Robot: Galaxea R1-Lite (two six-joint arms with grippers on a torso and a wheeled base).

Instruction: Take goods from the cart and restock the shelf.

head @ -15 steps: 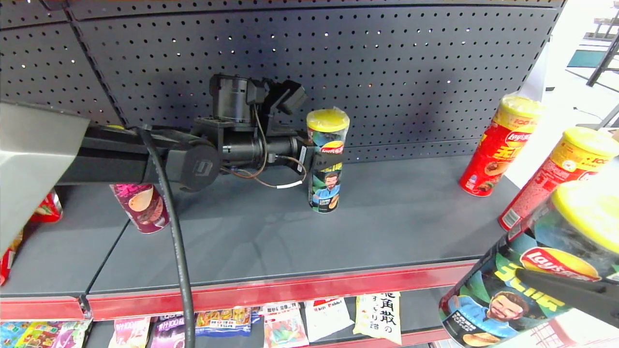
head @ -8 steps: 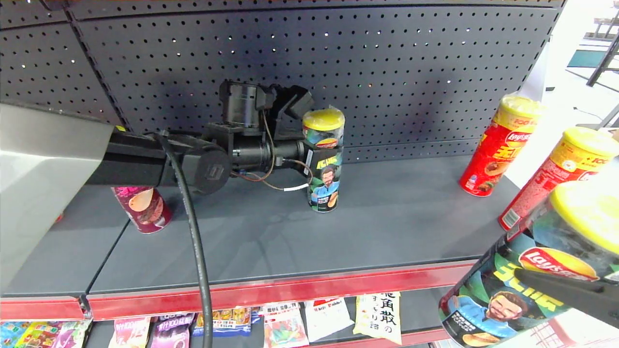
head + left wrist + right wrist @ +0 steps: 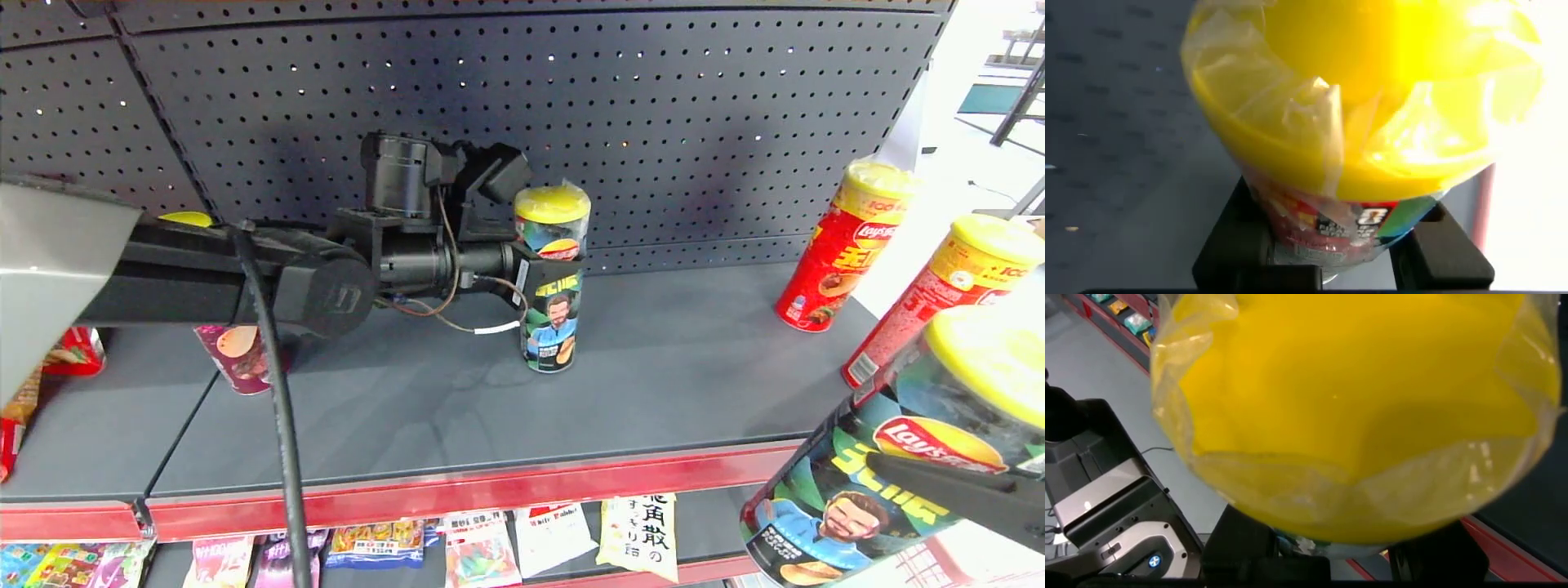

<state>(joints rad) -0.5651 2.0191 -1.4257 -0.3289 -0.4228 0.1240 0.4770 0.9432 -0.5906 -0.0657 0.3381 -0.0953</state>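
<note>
Yellow-lidded can (image 3: 549,339) clamped in left tool (image 3: 551,273), right tool (image 3: 914,469) clamping second can (image 3: 833,506), partly cut off

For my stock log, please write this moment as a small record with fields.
left gripper: shut on green can, upright at the middle of the shelf
right gripper: shut on second green can, tilted, in front of the shelf
shelf right end: red can, second red can
behind left arm: purple can
lower shelf: snack bags

A shop it was, plainly: a grey shelf (image 3: 653,384) backed with pegboard (image 3: 653,98), a red price rail (image 3: 490,490) along its front, crisp tubes (image 3: 845,245) standing on it, snack packets (image 3: 637,535) ranged below.
</note>
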